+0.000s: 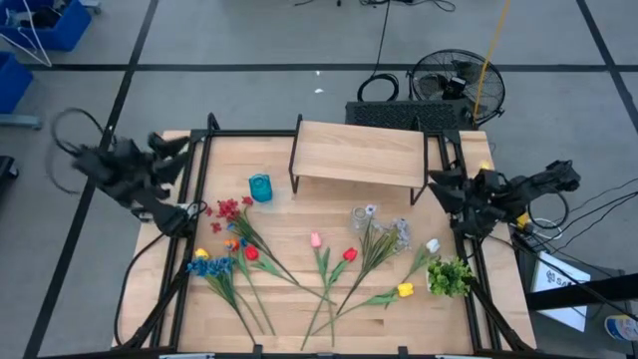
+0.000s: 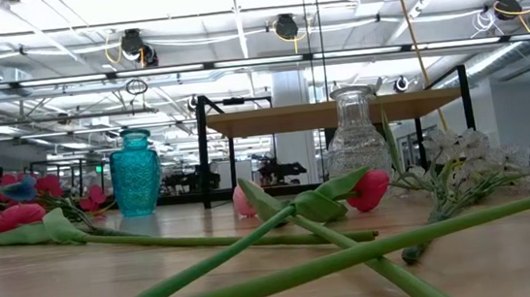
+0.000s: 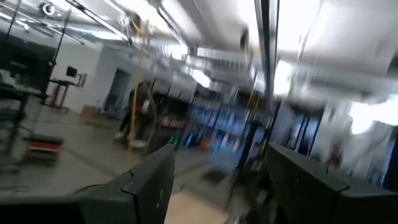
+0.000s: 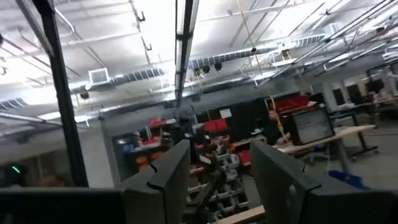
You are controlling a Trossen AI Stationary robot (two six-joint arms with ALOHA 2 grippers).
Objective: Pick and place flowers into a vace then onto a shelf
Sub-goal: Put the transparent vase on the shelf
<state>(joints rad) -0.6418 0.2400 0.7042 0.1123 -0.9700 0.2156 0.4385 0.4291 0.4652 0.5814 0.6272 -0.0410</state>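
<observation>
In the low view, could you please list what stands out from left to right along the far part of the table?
Red blossoms → teal vase → clear glass vase → white flowers.

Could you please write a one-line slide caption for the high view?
Flowers lie scattered before the shelf, two vases standing; both arms wait at the table's sides.

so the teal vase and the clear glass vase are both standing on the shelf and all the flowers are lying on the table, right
Not quite. The high view shows the teal vase and the clear glass vase standing on the table, in front of the shelf, not on it. The shelf top is bare. The flowers are indeed all lying on the table.
</observation>
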